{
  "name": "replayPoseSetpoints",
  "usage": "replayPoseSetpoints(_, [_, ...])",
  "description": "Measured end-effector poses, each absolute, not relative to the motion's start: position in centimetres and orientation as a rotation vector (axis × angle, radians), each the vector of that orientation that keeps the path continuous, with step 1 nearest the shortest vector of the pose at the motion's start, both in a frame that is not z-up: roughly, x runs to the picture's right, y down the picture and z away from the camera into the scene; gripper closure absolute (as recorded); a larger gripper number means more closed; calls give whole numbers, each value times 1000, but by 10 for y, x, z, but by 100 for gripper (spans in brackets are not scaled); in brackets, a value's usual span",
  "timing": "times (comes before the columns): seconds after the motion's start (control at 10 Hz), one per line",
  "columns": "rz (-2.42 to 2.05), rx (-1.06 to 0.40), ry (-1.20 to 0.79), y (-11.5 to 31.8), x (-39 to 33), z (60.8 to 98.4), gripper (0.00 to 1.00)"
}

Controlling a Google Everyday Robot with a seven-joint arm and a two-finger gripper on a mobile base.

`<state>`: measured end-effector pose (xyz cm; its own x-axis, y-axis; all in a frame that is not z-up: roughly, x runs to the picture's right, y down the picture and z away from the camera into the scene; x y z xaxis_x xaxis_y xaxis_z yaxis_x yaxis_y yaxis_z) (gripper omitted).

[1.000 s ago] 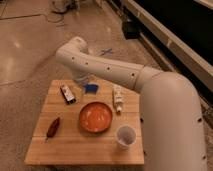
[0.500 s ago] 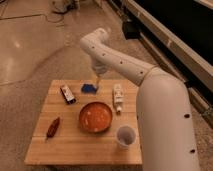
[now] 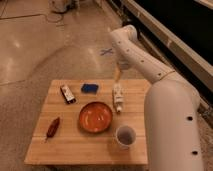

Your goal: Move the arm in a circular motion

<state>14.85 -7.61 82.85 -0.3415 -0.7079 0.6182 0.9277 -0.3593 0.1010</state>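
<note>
The big glossy white arm [image 3: 165,95] of thick rounded segments rises from the lower right, bends at an elbow [image 3: 124,39] near the top centre and comes down toward the table. Its narrow gripper [image 3: 118,74] hangs well above the far edge of the wooden table [image 3: 75,150], over a small white bottle [image 3: 118,97] lying there. The gripper holds nothing that I can see.
On the table lie an orange bowl [image 3: 95,117], a white cup [image 3: 125,135], a blue sponge [image 3: 90,88], a dark snack bar [image 3: 67,94] and a red-brown packet [image 3: 52,127]. A blue cross [image 3: 106,51] marks the floor behind. A dark counter runs along the right.
The arm's elbow and gripper have swung from the table's left side to the right, and the gripper now hangs over the white bottle. The things on the table have not moved.
</note>
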Motion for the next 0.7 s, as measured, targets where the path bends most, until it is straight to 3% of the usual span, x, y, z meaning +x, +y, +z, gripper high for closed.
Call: replayPoseSetpoints(0.7, [-1680,-650,-491,-39,271,786,20])
